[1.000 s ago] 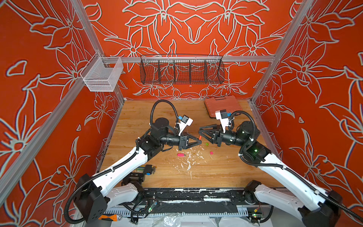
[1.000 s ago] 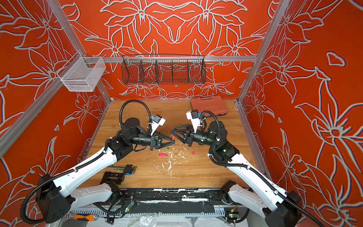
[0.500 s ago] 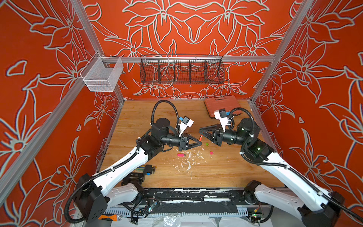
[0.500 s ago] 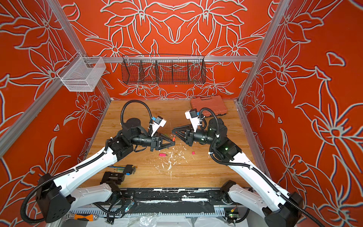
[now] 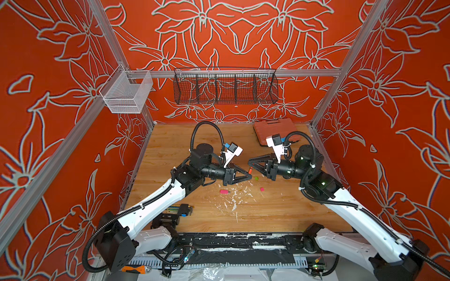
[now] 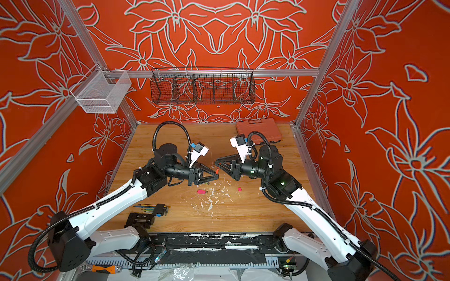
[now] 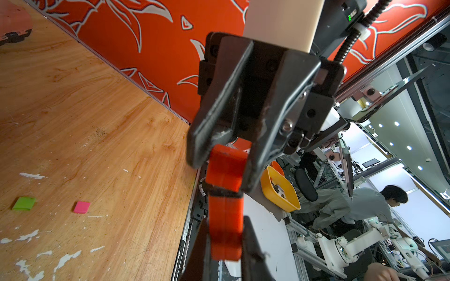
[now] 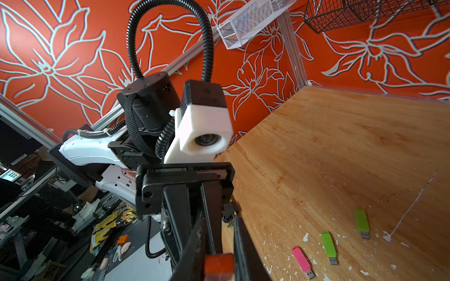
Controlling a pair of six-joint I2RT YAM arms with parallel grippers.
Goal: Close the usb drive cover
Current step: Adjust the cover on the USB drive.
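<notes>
In both top views my two grippers meet tip to tip above the middle of the wooden table. My left gripper (image 5: 248,173) (image 7: 226,220) is shut on the body of an orange usb drive (image 7: 226,233) (image 6: 217,171). Facing it, my right gripper (image 5: 250,164) (image 8: 218,253) is shut on the matching orange cover (image 7: 227,170) (image 8: 219,266). In the left wrist view the cover sits in line with the drive's end, with only a thin dark seam between the two. The plug itself is hidden.
A pink drive (image 5: 224,192), a green cover (image 5: 256,178) and a pink cover (image 5: 262,189) lie on the table (image 5: 280,214) below the grippers. Two green drives (image 8: 328,244) show by wrist. An orange tool case (image 5: 275,130) sits at the back, a hex-key set (image 5: 181,209) front left.
My right gripper's jaws have narrowed onto the orange cover and edged closer to the left gripper. The left arm has shifted a little to the right.
</notes>
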